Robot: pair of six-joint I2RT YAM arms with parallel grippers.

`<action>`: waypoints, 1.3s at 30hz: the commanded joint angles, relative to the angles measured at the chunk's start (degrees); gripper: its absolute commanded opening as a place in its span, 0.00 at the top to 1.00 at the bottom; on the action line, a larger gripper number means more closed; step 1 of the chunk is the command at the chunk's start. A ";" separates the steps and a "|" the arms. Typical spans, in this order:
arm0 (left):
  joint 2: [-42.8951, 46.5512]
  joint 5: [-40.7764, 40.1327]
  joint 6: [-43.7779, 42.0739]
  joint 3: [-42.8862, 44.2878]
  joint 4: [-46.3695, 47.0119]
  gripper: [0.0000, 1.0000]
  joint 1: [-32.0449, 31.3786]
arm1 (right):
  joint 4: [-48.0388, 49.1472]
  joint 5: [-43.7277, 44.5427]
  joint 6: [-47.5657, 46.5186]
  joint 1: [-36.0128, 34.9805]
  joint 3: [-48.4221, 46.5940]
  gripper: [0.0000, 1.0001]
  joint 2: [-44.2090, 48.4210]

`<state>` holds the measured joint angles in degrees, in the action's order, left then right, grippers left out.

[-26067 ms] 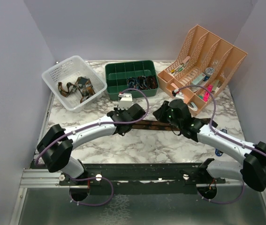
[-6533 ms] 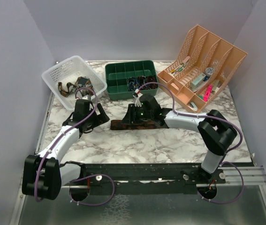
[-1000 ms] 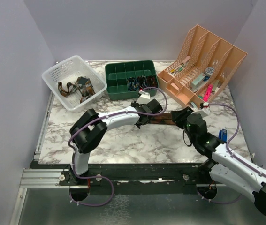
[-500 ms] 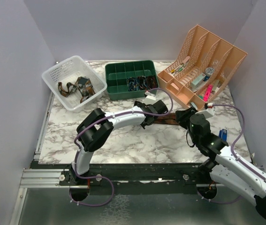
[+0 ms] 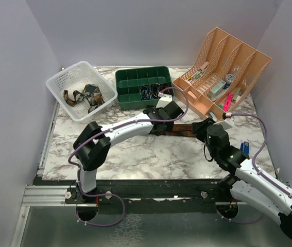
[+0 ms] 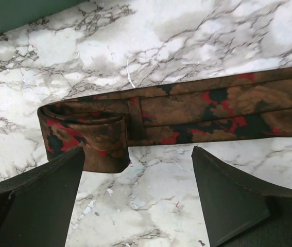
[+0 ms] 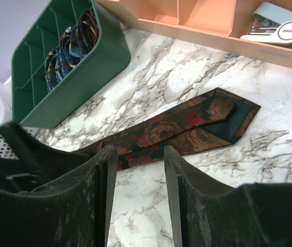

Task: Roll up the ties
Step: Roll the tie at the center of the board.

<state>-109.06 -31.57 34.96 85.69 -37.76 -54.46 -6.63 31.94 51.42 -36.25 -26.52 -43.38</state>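
Tie (image 6: 197, 110) lies on tabletop (image 6: 187, 31), one end folded; left end effector (image 6: 138, 153) wide over fold, right end effector (image 7: 139, 151) narrow, empty.

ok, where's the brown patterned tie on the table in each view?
Top external: brown tie lies just right of centre.
Left wrist: across mid-frame, folded end at left.
Right wrist: centre, wide tip at right.
Shared landmark: green divided tray, beyond the tie in all three.

The table (image 5: 151, 154) lies open before the tie (image 6: 187, 110); green tray (image 5: 130, 103) and organizer (image 5: 248, 62) crowd behind.
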 commanded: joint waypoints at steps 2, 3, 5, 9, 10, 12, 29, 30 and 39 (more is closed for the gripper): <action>9.57 4.86 1.69 -4.41 4.31 0.13 3.21 | 4.00 -4.74 -4.22 0.21 0.71 0.53 -1.71; 11.30 5.24 1.91 -5.91 5.05 0.13 4.05 | 7.00 -6.80 -6.99 0.21 1.21 0.53 -2.58; 14.97 7.44 2.04 -9.66 7.04 0.13 6.77 | 12.85 -11.96 -12.95 0.21 1.56 0.53 -5.32; 22.83 12.99 2.31 -20.00 12.22 0.13 13.74 | 16.60 -26.62 -26.28 0.21 -4.49 0.62 -14.47; 24.72 14.36 2.24 -22.40 13.56 0.13 15.28 | 14.45 -30.36 -28.03 0.21 -7.53 0.62 -17.73; 27.77 19.08 3.23 -27.09 15.87 0.10 19.00 | 10.94 -36.65 -29.06 0.21 -13.80 0.62 -24.69; 31.62 40.34 -2.31 -41.19 29.13 0.06 35.06 | 14.87 -55.43 -17.05 -0.58 -30.97 0.64 -54.24; 31.48 41.03 -2.39 -41.52 29.73 0.06 35.56 | 14.48 -55.31 -17.05 -0.63 -31.11 0.64 -54.78; 28.97 48.34 -3.86 -43.24 37.39 0.06 36.88 | 12.93 -52.72 -17.23 -0.58 -30.48 0.64 -56.29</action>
<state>-78.96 10.94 32.91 42.94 -5.89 -17.93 8.25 -21.28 33.69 -36.42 -56.73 -98.13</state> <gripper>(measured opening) 0.939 0.360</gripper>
